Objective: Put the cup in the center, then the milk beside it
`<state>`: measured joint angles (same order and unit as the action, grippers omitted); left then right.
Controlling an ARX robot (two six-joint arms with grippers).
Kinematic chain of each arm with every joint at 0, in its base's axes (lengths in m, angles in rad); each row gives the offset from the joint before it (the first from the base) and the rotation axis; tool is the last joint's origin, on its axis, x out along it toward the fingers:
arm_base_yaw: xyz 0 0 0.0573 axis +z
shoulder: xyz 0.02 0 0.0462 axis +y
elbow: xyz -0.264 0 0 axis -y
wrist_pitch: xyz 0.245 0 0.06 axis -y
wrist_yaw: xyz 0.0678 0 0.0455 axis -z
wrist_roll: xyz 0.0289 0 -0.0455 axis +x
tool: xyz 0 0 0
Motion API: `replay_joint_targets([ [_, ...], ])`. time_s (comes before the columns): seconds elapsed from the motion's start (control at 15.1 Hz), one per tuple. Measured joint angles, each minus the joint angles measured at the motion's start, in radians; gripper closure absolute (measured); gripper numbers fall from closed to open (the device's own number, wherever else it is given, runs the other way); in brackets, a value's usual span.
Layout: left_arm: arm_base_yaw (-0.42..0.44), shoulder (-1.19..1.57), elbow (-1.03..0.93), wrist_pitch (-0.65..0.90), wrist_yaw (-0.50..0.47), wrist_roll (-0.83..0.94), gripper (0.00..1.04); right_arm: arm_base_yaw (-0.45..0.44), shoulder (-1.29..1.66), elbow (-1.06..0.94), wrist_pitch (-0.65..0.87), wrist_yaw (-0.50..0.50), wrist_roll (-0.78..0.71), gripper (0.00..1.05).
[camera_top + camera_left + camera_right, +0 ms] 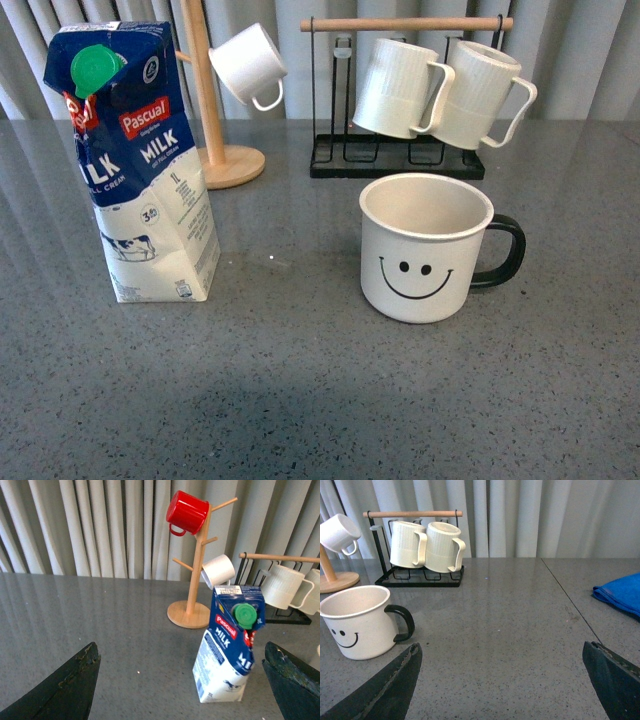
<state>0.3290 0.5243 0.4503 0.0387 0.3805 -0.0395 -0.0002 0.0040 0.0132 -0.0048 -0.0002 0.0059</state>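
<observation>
Grey pleated curtains (580, 60) hang behind a speckled dark grey worktop (300, 410), whose near half lies open. The milk (140, 170) stands on the left and the cup (420, 260) on the right, handle pointing right, well apart, with the bare center (285, 290) between them. Behind the milk rises a wooden mug tree (205, 100) carrying a small white mug (248, 62) and, higher up, a red mug (186, 512). Just behind the cup, a black rack (395, 165) holds two ribbed mugs (398, 87). Further right, past a seam (565, 597) in the worktop, lies a blue cloth (620, 594). The left fingers (67, 687) are spread wide and hold nothing; so are the right fingers (387, 687).
</observation>
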Motion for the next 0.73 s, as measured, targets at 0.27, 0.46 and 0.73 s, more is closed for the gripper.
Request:
replay_joint_targets([
  [0.27,-0.027,0.489,0.386,-0.045,0.136,0.132,0.07,0.000,0.000,0.000,0.000,0.000,0.000,0.07],
  [0.46,-0.232,0.614,0.502,-0.110,0.105,0.179,0.07,0.000,0.000,0.000,0.000,0.000,0.000,0.07],
  [0.73,-0.458,0.670,0.509,-0.187,-0.060,0.096,0.07,0.000,0.000,0.000,0.000,0.000,0.000,0.07],
])
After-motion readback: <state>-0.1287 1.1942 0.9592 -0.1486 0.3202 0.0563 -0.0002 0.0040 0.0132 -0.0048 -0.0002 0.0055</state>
